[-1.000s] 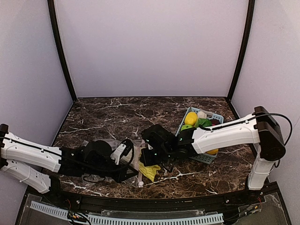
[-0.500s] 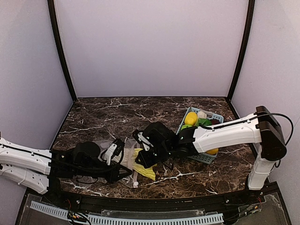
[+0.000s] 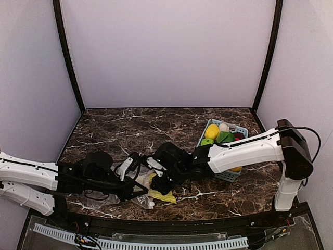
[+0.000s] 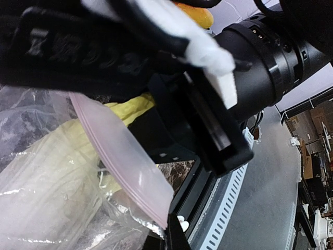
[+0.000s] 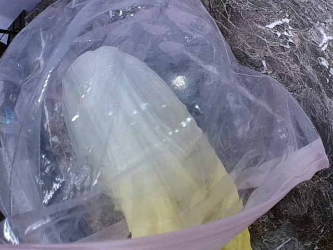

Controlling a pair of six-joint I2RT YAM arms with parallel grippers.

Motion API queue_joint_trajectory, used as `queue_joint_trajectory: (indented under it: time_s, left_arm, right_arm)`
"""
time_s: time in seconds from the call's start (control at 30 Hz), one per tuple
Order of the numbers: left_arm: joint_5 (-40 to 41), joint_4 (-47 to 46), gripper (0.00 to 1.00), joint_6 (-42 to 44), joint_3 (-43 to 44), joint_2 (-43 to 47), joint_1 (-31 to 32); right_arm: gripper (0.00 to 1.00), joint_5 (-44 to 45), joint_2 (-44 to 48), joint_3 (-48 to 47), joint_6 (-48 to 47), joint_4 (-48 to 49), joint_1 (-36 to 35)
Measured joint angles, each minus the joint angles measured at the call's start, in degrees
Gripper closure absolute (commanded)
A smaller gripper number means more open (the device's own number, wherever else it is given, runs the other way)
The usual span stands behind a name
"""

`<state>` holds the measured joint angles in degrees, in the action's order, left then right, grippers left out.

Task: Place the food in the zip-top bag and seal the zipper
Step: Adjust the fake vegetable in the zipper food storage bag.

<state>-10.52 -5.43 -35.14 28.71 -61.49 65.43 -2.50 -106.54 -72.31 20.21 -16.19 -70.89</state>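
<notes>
The left tool (image 3: 132,165) is closed, pinching the zip-top bag (image 5: 244,120) at its mouth; in the left wrist view the pinkish zipper (image 4: 125,166) runs out from under its finger. The bag lies on the desk (image 3: 119,127) between the two arms. The napa cabbage (image 5: 151,156) sits mostly inside it, pale stem end deep in the film, yellow leafy end at the mouth and poking just past the strip. The right tool (image 3: 158,183) is at that leafy end, but I cannot tell whether its jaws grip the cabbage or only press on it.

The bag looks thin, floppy and slick, so it will likely collapse or slide unless it is held by the strip, its stiffest part. The cabbage seems light and firm enough to be pushed from its end; the film may cling and bunch around it. The lemon (image 3: 212,131) and other produce wait in the blue basket (image 3: 227,176).
</notes>
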Motion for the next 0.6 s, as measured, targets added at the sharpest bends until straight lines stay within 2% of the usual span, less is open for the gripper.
queue_joint_trajectory:
  time_s: [0.3,0.6]
  left_arm:
    - [-4.07,-0.61,0.99,1.07,1.75,-3.06,-0.7]
    - [-6.91,-4.09,0.99,1.01,1.22,-6.23,-1.09]
  right_arm:
    - [1.0,0.52,1.22,-0.79,4.35,-0.07,1.64]
    - [1.0,-7.04,8.15,2.91,12.63,6.58,6.97]
